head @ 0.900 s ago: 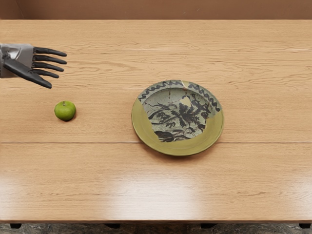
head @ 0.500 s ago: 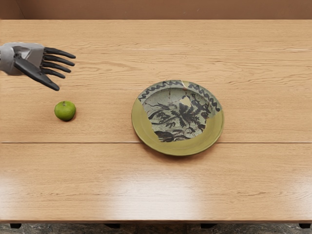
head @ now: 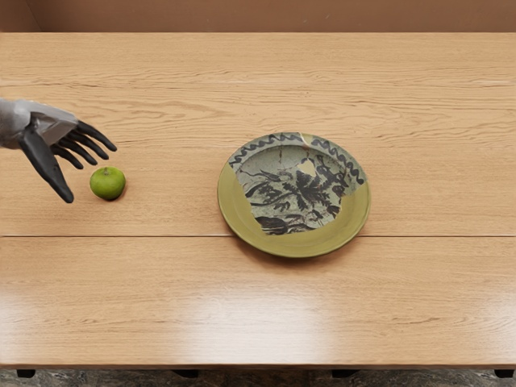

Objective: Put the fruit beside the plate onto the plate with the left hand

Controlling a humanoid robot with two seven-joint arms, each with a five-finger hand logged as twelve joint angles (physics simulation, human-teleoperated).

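My left robot hand [head: 53,139] hangs with dark fingers spread, holding nothing. The small round green fruit [head: 107,183] sits just beside its fingertips (apart, not touching) on the wood-grain surface [head: 242,306]; the glossy patterned plate [head: 230,201] lies well beyond.

Setting: simulated home dining spot. Evidence: plank-top wooden table [head: 258,306]; patterned olive plate [head: 294,247] laid on it; plain brown wall [head: 258,14] behind; dark floor [head: 258,377] beneath.

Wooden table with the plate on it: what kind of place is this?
Likely a simulated dining setup: a wooden table, a patterned plate and a small green fruit beside it.
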